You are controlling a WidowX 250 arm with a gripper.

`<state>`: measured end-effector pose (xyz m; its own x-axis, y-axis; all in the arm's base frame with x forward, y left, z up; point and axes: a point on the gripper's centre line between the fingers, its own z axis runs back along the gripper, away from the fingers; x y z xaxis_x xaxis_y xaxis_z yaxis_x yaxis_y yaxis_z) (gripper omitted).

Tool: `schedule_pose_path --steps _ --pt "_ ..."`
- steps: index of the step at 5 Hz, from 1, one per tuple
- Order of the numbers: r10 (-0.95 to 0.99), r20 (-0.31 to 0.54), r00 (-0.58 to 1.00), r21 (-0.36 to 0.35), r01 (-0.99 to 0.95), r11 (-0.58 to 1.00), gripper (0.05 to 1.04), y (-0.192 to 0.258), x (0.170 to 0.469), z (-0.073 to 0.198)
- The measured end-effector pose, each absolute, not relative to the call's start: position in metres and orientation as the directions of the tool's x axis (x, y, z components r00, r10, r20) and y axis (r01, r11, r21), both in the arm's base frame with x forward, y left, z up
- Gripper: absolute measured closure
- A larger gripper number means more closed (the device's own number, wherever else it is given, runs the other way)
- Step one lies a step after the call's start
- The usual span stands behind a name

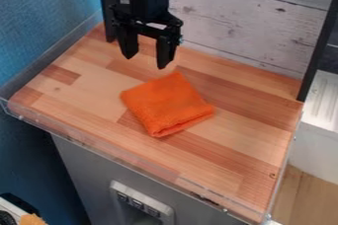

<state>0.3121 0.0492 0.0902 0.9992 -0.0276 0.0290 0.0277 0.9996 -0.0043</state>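
An orange cloth [166,103], folded into a rough square, lies flat near the middle of the wooden counter [231,140], with its layered folded edge toward the lower right. The black gripper [145,61] hangs above the back left part of the counter, up and slightly left of the cloth. Its two fingers point down and stand apart, with nothing between them. Gripper and cloth do not touch.
A whitewashed plank wall [244,26] stands behind the counter between dark upright posts. Low clear edging [119,154] runs along the front, and a blue wall is at the left. A white surface [323,98] lies beyond the right side.
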Motion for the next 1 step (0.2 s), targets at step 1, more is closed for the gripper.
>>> schedule_pose_path --steps 1 --pt "-0.029 0.023 0.999 -0.006 0.03 1.0 0.085 0.0488 0.3069 0.1"
